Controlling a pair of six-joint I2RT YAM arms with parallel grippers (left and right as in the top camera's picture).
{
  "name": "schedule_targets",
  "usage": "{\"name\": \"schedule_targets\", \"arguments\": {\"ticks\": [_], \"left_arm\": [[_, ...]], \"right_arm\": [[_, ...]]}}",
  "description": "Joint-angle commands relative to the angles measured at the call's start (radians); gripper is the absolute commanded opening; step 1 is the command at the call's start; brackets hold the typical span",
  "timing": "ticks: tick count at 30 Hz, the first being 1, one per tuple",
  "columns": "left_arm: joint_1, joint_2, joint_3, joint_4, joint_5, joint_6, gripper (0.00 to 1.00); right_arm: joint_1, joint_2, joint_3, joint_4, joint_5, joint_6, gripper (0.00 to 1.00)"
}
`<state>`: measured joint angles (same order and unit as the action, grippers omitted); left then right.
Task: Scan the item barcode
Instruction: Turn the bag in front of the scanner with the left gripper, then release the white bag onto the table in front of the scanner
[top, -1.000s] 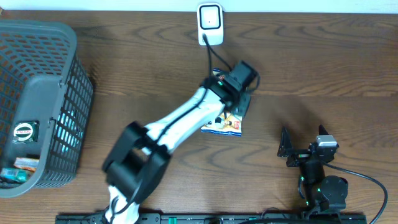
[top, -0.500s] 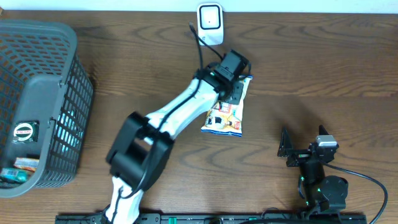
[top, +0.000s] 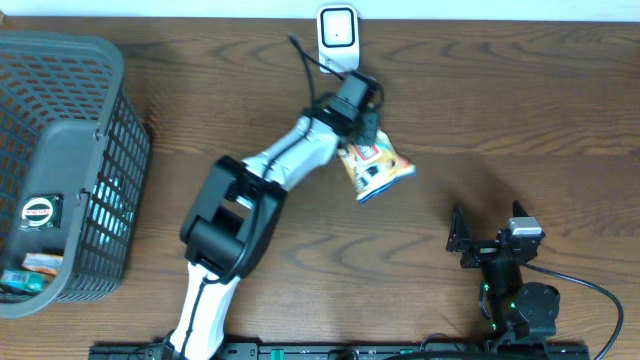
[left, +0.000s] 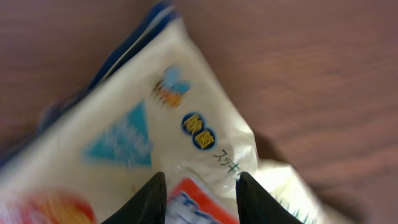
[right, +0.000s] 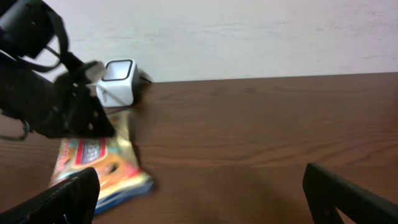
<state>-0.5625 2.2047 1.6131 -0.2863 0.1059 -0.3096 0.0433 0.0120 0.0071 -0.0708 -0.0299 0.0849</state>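
While the dark wood-grain table (top: 520, 100) runs back to a plain white wall (right: 249, 31), the left gripper (left: 199, 199) is clamped on one end of a snack packet (top: 378, 168). It holds the packet tilted, just on the near side of the white barcode scanner (top: 338, 32) at the far edge. The right gripper (top: 488, 232) sits spread wide at the near right, well apart. A grey mesh basket (top: 120, 150) on the left holds a few small items.

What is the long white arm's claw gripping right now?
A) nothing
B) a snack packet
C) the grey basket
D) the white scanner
B: the left claw is closed on the snack packet, holding it near the white scanner.
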Motion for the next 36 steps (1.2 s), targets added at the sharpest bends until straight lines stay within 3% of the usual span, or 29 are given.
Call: {"name": "schedule_targets", "arguments": {"ticks": [1, 9, 16, 26, 36], "left_arm": [[0.066, -0.025, 0.092, -0.056, -0.015, 0.048, 0.36], [0.080, -0.165, 0.134, -0.246, -0.016, 0.051, 0.36], [0.079, -0.169, 0.092, -0.423, -0.016, 0.051, 0.38], [0.066, -0.157, 0.005, -0.401, 0.043, 0.047, 0.40], [0.013, -0.012, -0.006, -0.246, 0.040, 0.047, 0.41]], "right_arm": [[0.000, -0.005, -0.002, -0.004, 0.001, -0.015, 0.99], [0.000, -0.005, -0.002, -0.004, 0.001, -0.015, 0.99], [0.000, -0.005, -0.002, -0.004, 0.001, -0.015, 0.99], [0.000, -0.005, -0.002, -0.004, 0.001, -0.015, 0.99], [0.000, -0.005, -0.002, -0.004, 0.001, -0.015, 0.99]]}}
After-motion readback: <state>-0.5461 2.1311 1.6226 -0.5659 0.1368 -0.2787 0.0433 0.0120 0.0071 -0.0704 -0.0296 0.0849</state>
